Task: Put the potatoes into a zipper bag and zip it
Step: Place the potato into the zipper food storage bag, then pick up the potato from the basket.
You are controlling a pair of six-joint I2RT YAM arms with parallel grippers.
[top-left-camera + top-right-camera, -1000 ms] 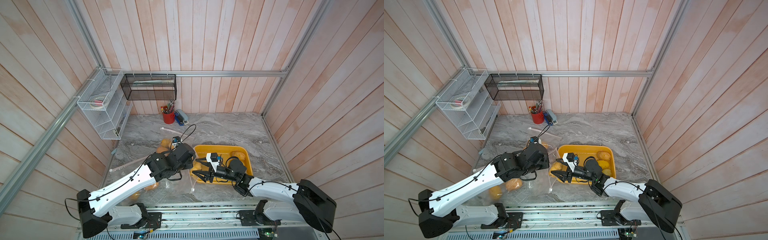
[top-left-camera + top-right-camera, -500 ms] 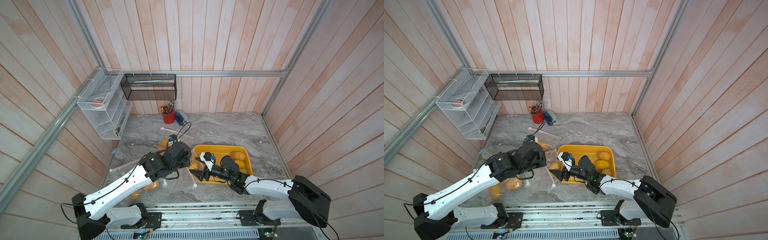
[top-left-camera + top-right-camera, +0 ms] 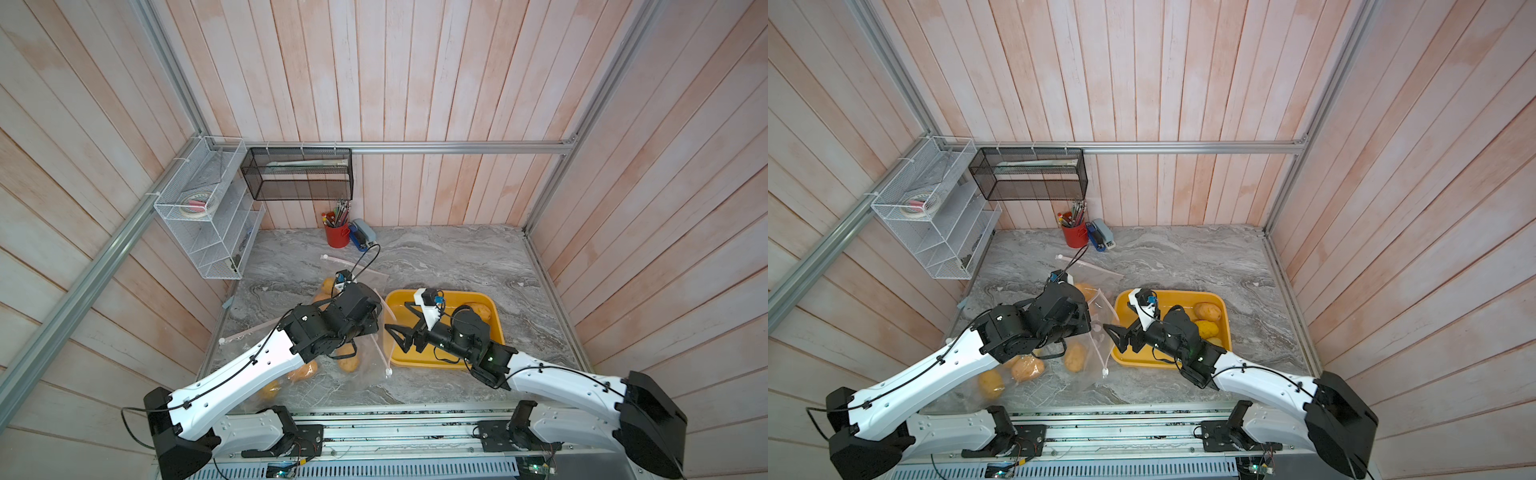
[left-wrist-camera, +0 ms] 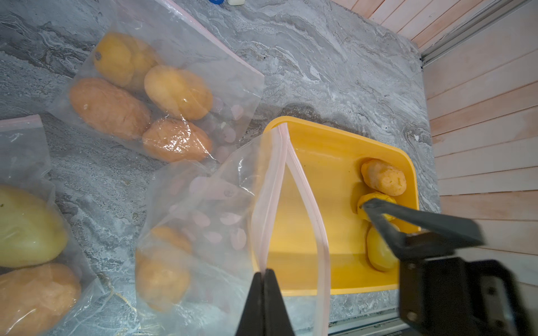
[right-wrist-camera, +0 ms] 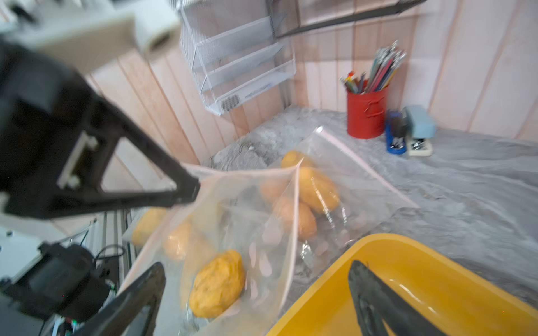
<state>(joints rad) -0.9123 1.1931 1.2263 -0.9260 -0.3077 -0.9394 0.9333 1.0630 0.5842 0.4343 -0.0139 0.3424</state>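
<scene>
My left gripper [image 4: 265,272] is shut on the pink rim of a clear zipper bag [image 4: 272,180] and holds its mouth open beside the yellow tray [image 4: 329,145]. One potato [image 5: 218,283] lies inside this bag, also seen in a top view [image 3: 1074,356]. My right gripper [image 5: 256,266] stands open and empty at the bag's mouth, over the tray's left edge [image 3: 400,318]. Three potatoes [image 4: 384,177] rest at the tray's far end [image 3: 1207,311].
Two other clear bags with potatoes lie on the marble table, one behind [image 4: 139,96] and one at the near left [image 4: 26,232]. A red pencil cup [image 3: 336,235] and stapler [image 3: 363,232] stand at the back. A wire shelf [image 3: 208,224] hangs on the left wall.
My right gripper's jaws have spread wider and it has let a potato drop into the bag. The left gripper has stayed shut on the bag's rim, hardly moving.
</scene>
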